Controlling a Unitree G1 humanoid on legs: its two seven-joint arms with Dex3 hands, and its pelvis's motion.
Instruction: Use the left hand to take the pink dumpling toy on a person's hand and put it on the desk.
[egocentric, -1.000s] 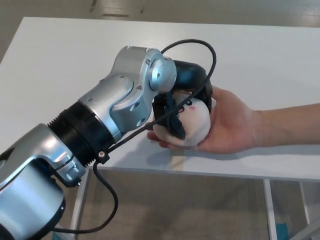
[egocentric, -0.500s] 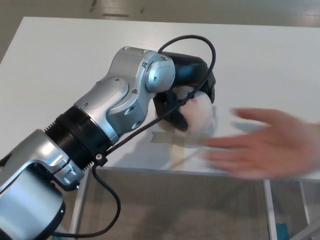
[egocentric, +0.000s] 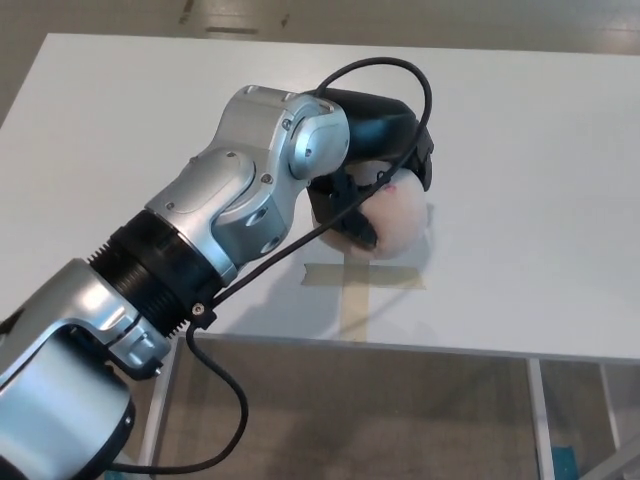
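- Head view: the left hand (egocentric: 372, 165) is gripping the pink dumpling toy (egocentric: 395, 218), its black fingers (egocentric: 352, 222) wrapping over the top and near side of the soft, pale body.
- The toy is sitting under and slightly forward of the hand, over the white table (egocentric: 520, 140); whether it is touching the surface or hanging just above it is hard to tell, since only a faint shadow is showing beneath it.
- Just below the hand, tan tape marks (egocentric: 362, 283) are forming a cross on the table near its front edge, with the toy hovering just beyond the crossbar.
- No person's hand is showing, so the pickup looks finished and the placing step is in hand.
- To do it well, I judge the arm should be lowering straight down until the toy is clearly resting flat, well back from the edge.
- The fingers should be parting slowly and evenly, because the round plush body is likely to roll or cling to a fingertip.
- The right hand is not appearing anywhere.
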